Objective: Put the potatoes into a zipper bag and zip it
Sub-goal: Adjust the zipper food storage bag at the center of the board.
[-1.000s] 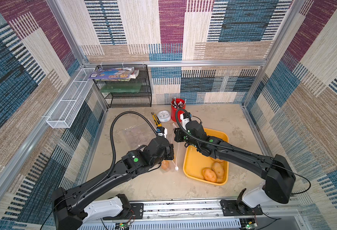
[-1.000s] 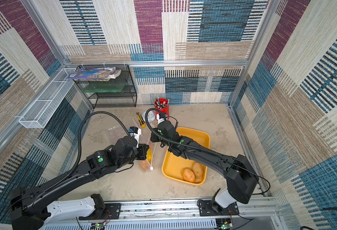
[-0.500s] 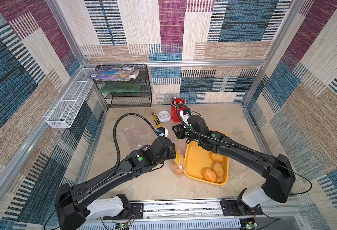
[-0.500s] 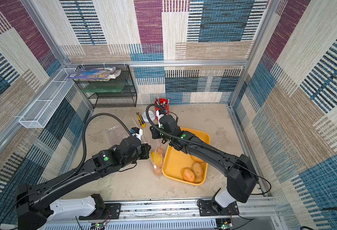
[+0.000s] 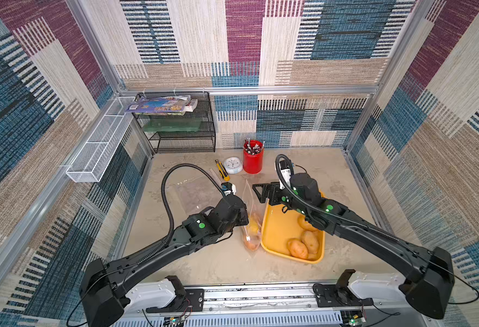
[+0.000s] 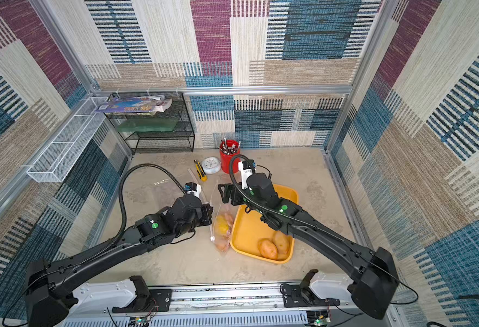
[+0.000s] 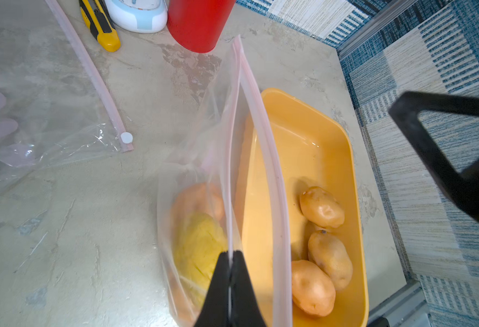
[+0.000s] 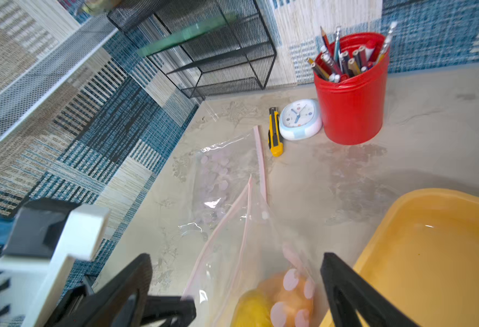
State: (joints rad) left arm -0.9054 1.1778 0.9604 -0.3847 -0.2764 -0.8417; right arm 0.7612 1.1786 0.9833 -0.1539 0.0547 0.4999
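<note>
The zipper bag (image 5: 251,211) (image 6: 223,210) stands on the table against the yellow tray (image 5: 275,235), and its two pink strips are apart (image 7: 263,136). My left gripper (image 7: 230,253) is shut on one strip at the near end. Inside the bag lie a yellow potato (image 7: 197,249) and two orange ones (image 7: 201,198). Three tan potatoes (image 7: 321,206) (image 7: 330,259) (image 7: 312,287) lie in the tray. My right gripper (image 5: 258,194) (image 8: 234,257) hangs open over the bag's far end and holds nothing.
A second zipper bag (image 5: 195,192) lies flat left of the arms. A utility knife (image 5: 221,170), a small clock (image 5: 233,165) and a red pen cup (image 5: 253,161) stand behind it. A black wire shelf (image 5: 181,127) and a white mesh basket (image 5: 99,141) are at the back left.
My right gripper has gone from shut to open at the bag's far end. The left gripper has carried the bag a little toward the tray.
</note>
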